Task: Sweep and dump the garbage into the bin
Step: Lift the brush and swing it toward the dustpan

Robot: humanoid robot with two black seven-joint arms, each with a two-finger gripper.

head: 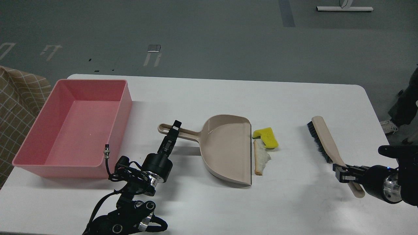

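The yellow sponge-like chunk [267, 136] and the white bread slice piece [261, 157] lie on the white table [228, 98], just right of the beige dustpan's [228, 148] open edge. My left gripper [173, 129] is shut on the dustpan's handle. My right gripper [343, 172] is shut on the handle of a beige brush [326, 143] with black bristles, held to the right of the garbage. The pink bin [78, 127] stands at the table's left, with nothing in it.
A chequered beige cloth [16, 104] hangs at the far left beyond the bin. A person's leg and shoe [396, 114] are at the right past the table edge. The table's front edge runs close under my arms.
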